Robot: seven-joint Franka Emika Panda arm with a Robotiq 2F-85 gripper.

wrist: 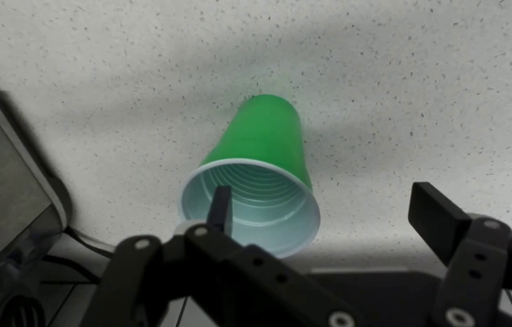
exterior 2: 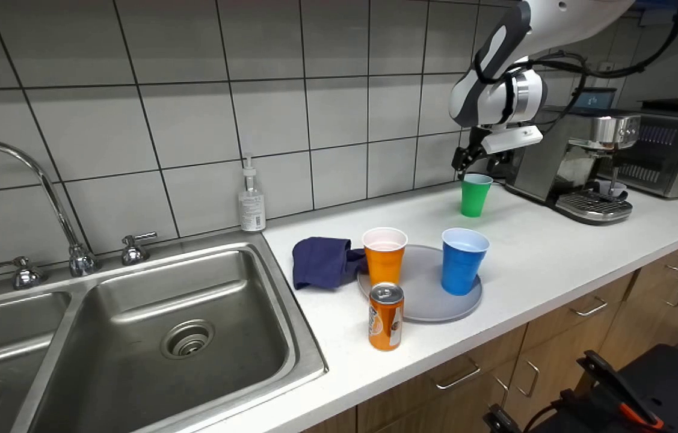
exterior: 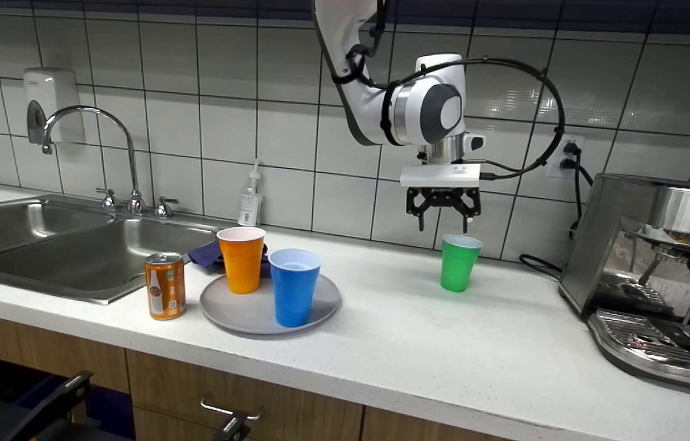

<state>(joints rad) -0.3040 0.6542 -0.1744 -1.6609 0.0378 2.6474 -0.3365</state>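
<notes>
My fingers [wrist: 439,222]: wide apart; one hangs over the mouth of the green cup [wrist: 260,147].
Green cup: stands upright on the worktop [exterior: 412,349]; in an exterior view, between five and six o'clock from my fingers.
Coffee machine [exterior: 632,263]: there, at three o'clock from this cup.
Grey plate [exterior: 253,313]: there, near nine o'clock from this cup, carrying a blue cup [exterior: 294,291] and, at ten o'clock from that one, an orange cup [exterior: 242,263].
Orange can [exterior: 165,288]: there, at nine o'clock from the plate.
</notes>
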